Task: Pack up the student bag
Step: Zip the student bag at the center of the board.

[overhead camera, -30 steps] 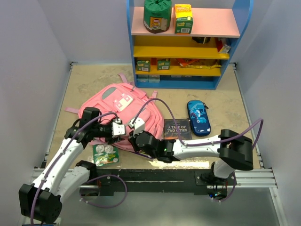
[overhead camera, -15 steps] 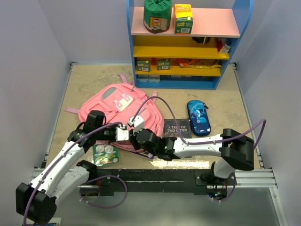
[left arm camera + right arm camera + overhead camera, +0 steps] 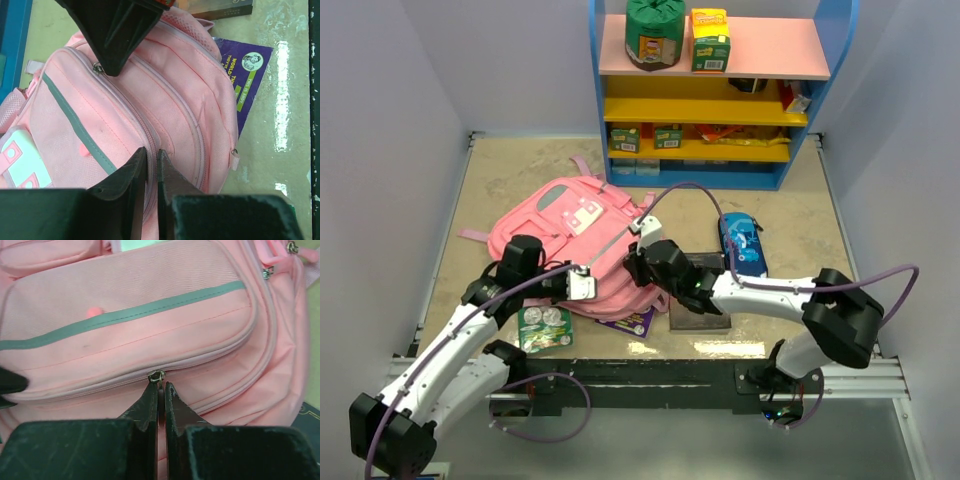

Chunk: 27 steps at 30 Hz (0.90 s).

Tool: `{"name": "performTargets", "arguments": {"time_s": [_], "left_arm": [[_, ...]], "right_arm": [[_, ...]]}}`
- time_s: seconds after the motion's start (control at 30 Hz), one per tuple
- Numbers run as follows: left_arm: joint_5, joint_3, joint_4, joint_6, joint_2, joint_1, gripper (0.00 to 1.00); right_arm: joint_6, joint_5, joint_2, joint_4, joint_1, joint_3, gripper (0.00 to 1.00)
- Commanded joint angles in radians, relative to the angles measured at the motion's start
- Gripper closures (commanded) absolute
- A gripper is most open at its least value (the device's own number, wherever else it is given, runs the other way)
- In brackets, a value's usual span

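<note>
My beige table (image 3: 520, 170) sits boxed in by pale lilac walls (image 3: 380, 120). Against the far wall stands a blue shelf (image 3: 770, 48) with pink and yellow boards.

The student bag (image 3: 570, 225) at centre left is soft pink with a pale grey stripe and a white-and-pink patch. A purple booklet (image 3: 636, 322) with a lime-green band shows at its lower edge. To the right are a near-black book (image 3: 698, 318) and a dark-blue pencil case (image 3: 745, 250) printed in lighter blue, and the shelf (image 3: 700, 180) at the top has a blue frame, a pink top board and yellow boards above the speckled beige table (image 3: 510, 170).
</note>
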Motion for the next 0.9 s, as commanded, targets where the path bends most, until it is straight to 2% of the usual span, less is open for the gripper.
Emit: {"name": "performTargets", "arguments": {"time_s": [0.0, 0.13, 0.23, 0.53, 0.7, 0.77, 0.87], "left_arm": [[0.077, 0.065, -0.055, -0.001, -0.028, -0.027, 1.0], [0.123, 0.106, -0.148, 0.049, -0.039, -0.036, 1.0], [0.181, 0.13, -0.251, 0.144, -0.048, -0.036, 1.0], [0.235, 0.144, -0.409, 0.315, -0.053, -0.036, 1.0], [0.263, 0.15, -0.416, 0.352, -0.038, -0.036, 1.0], [0.255, 0.161, -0.405, 0.346, -0.021, -0.036, 1.0], [0.214, 0.152, -0.264, 0.229, -0.031, -0.036, 1.0]], "right_arm": [[-0.071, 0.003, 0.033, 0.066, -0.109, 0.02, 1.0], [-0.126, -0.035, 0.121, 0.07, -0.202, 0.106, 1.0], [-0.175, -0.04, 0.205, 0.063, -0.255, 0.189, 1.0], [-0.262, -0.007, 0.323, 0.053, -0.279, 0.365, 1.0], [-0.244, 0.049, 0.334, 0.081, -0.28, 0.372, 1.0], [-0.232, 0.104, 0.287, 0.093, -0.282, 0.346, 1.0], [-0.187, 0.149, 0.186, 0.135, -0.286, 0.26, 1.0]]}}
